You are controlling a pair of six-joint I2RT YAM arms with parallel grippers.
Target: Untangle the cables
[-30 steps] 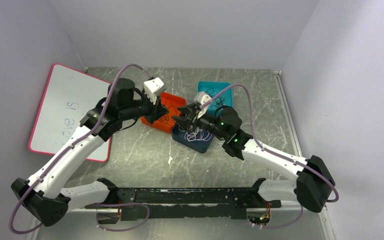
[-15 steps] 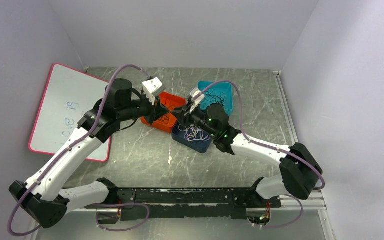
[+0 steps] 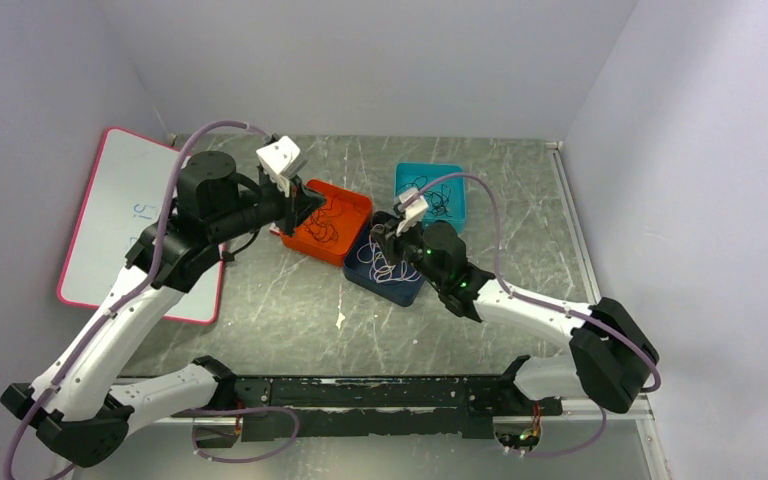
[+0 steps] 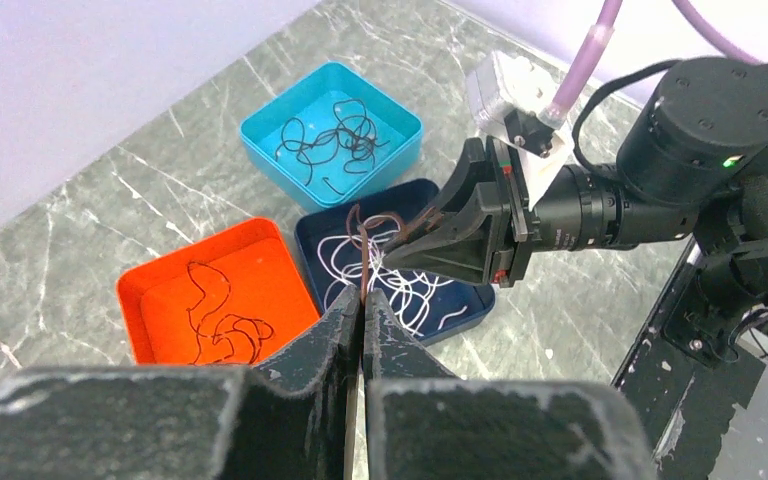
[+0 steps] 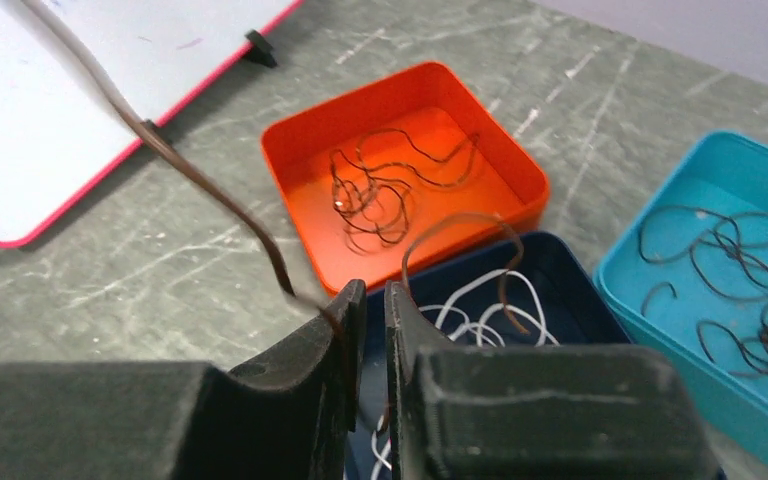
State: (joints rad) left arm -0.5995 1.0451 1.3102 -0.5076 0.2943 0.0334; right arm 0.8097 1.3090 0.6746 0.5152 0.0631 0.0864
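Robot lab, plainly, and a closed test cell at that! Grey marbled table [image 3: 290, 310] boxed in by blank lilac walls [image 3: 360, 60]. Pair of white robot arms [image 3: 120, 320] bolted to a black rail [image 3: 380, 390] along its near edge. Orange tray [image 3: 320, 250], navy tray [image 3: 400, 292] and teal tray [image 3: 430, 167] of cables [image 3: 332, 215] mid-table. Whiteboard [image 3: 100, 240] at its left edge.

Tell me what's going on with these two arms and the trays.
The two arms are sorting tangled cables. The left gripper is shut on one dark cable, and the right gripper has its jaws narrowed onto the same cable, which stretches between them above the trays. A white cable lies looped in the navy tray. Loose dark cables sit in the orange tray and the teal tray.
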